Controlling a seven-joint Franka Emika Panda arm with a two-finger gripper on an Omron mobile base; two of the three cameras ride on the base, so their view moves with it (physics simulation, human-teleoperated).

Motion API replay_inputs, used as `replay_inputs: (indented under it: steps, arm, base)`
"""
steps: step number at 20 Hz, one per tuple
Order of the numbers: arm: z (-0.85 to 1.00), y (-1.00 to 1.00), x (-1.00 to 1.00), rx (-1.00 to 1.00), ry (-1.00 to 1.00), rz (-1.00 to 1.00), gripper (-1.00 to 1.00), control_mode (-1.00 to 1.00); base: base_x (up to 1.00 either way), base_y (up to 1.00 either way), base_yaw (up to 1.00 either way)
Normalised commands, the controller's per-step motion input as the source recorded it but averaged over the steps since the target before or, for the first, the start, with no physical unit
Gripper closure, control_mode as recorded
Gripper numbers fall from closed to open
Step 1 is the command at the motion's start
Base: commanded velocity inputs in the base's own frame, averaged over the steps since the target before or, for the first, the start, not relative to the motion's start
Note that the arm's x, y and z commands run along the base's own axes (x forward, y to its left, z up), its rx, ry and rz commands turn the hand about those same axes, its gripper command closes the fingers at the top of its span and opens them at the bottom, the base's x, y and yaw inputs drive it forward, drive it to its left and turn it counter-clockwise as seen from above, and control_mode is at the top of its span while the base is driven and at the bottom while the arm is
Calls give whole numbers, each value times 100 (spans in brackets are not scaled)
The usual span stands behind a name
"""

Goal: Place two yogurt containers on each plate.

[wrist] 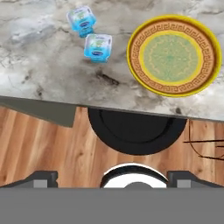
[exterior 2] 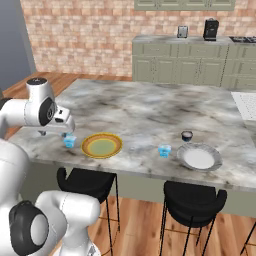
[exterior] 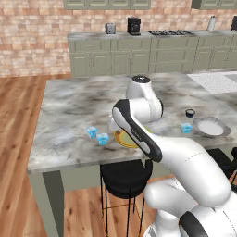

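Yogurt containers [wrist: 98, 47] sit near the counter edge [wrist: 109, 107] beside the yellow-rimmed plate [wrist: 174, 55]; pincer [wrist: 111, 177] spread, empty.

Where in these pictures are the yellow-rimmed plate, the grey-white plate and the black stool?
Yellow-rimmed plate [wrist: 174, 56]: hand view, green centre.
Grey-white plate [exterior 2: 199, 158]: right base view, middle of dish.
Black stool [wrist: 135, 133]: hand view, seat top.

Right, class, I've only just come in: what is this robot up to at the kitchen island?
The robot arm is sorting yogurt cups onto plates, and no plate holds one yet. Its tool is open and holds nothing, above the counter's near edge. Two yogurt cups sit on the marble beside the yellow-rimmed plate. Another cup stands next to the grey-white plate, near a small dark-topped container.
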Motion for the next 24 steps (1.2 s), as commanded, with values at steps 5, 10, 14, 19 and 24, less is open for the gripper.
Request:
replay_inputs:
  steps: [5,10,14,19,24]
  arm:
    - [-33,48,45,0,2,0,-100,-100]
    - [-36,31,43,0,2,0,-100,-100]
    - [-32,0,27,0,12,0,-100,-100]
    - [-27,1,35,-1,15,-1,-100,-100]
    - [-27,5,39,0,6,0,-100,-100]
  base:
    - [0,0,0]
    - [0,0,0]
    - [0,0,0]
    - [0,0,0]
    - [0,0,0]
